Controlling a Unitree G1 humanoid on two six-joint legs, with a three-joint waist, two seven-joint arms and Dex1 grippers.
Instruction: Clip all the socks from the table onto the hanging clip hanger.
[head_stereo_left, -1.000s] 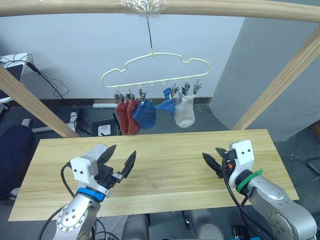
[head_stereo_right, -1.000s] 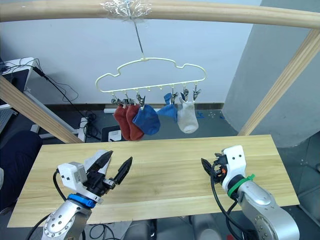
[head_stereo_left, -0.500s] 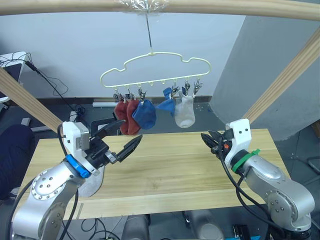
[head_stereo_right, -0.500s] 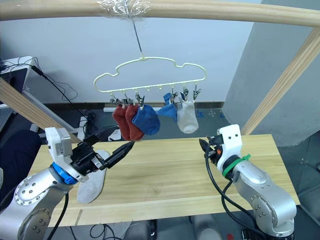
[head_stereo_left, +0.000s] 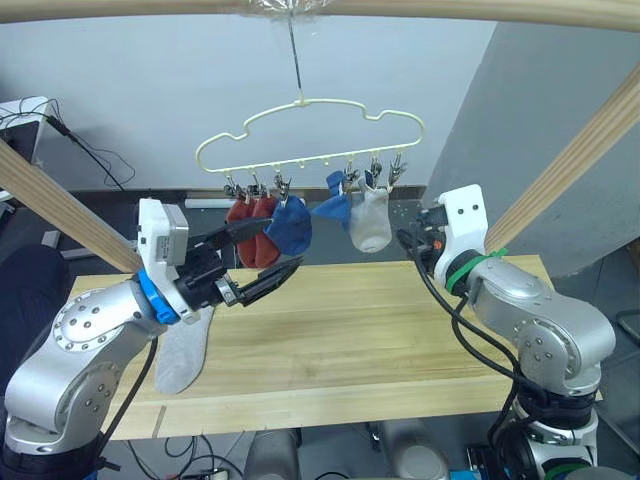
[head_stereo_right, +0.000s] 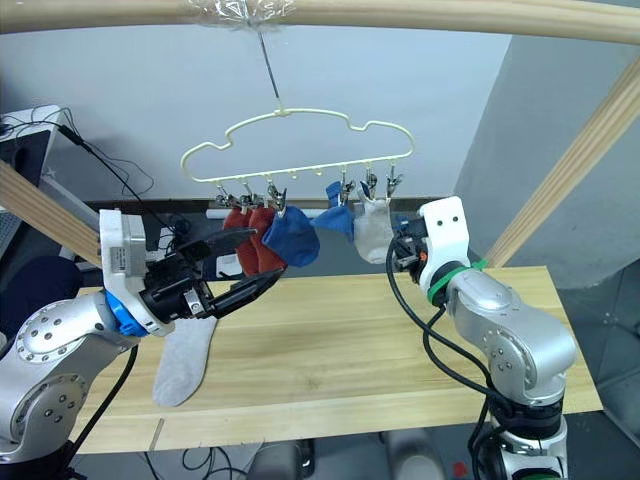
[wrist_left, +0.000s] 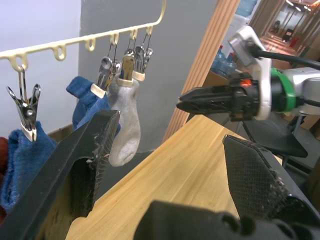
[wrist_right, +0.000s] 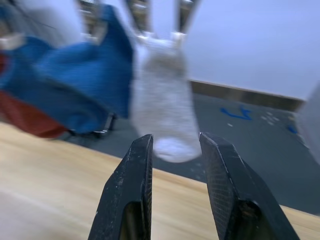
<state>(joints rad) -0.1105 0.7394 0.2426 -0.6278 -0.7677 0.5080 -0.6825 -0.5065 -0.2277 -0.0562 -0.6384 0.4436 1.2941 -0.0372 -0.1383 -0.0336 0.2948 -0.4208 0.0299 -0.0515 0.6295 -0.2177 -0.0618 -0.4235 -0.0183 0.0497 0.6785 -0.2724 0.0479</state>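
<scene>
The pale yellow clip hanger (head_stereo_left: 310, 135) hangs from a wooden pole. Two rust red socks (head_stereo_left: 247, 228), two blue socks (head_stereo_left: 291, 226) and one light grey sock (head_stereo_left: 370, 222) are clipped to it. Another light grey sock (head_stereo_left: 183, 345) lies flat at the left of the table (head_stereo_left: 380, 330). My left gripper (head_stereo_left: 282, 243) is raised above the table, open and empty, just in front of the red and blue socks. My right gripper (wrist_right: 175, 142) is open and empty too. It points at the hanging grey sock (wrist_right: 165, 107) from the right, a short way off.
Slanted wooden posts stand at the left (head_stereo_left: 60, 215) and right (head_stereo_left: 570, 165) of the frame, under the top pole (head_stereo_left: 450, 10). Cables and a power strip (head_stereo_left: 150, 240) lie on the floor behind the table.
Both arms have risen from the tabletop toward the hanger. The left arm's lift uncovered the grey sock on the table. The right gripper has swung up near the hanging grey sock.
</scene>
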